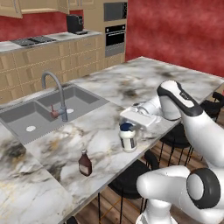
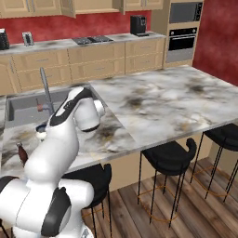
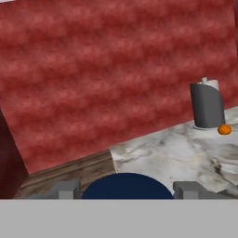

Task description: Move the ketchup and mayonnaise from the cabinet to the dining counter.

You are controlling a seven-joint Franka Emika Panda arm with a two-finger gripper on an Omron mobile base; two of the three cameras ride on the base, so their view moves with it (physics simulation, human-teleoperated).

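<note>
Hidden: in the left base view the white hand covers the gripper [image 1: 131, 124] where it meets the mayonnaise [image 1: 128, 137], so the finger contact cannot be read there. In the right base view the arm blocks most of the jar, leaving a sliver of blue lid and white side, and the ketchup [image 2: 21, 154] is half cut off by the robot's body.
Cut off: in the hand view the mayonnaise [image 3: 128, 186] shows as a dark blue dome cropped at the bottom; the two fingertips [image 3: 62, 189] are grey stubs at either side of it.
Gripper: jaws spread wide, one tip on each side of the blue lid, hand lying roughly level over the jar. Whether the pads press the jar cannot be told.
Mayonnaise: small white jar, smooth, rounded shoulders, round dark blue lid; upright, near the front edge of the desk [image 1: 144, 83]; whether it is held cannot be told.
Ketchup: small dark red-brown bottle with a narrow neck; upright on the desk, apart from the jar, nearer the camera and by the front edge.
Desk: white-grey marble with brown and dark veining, glossy; inset grey double sink [image 1: 39, 114] with a curved metal faucet [image 1: 54, 94].
Far corner: in the hand view a dark grey cylinder-like holder [image 3: 207, 106] with a small orange ball [image 3: 224, 129] beside it; too blurred to identify further.
Backdrop: mottled red wall [image 3: 111, 74].
Stools: black round seats [image 2: 169, 155] on thin metal legs under the desk edge.
</note>
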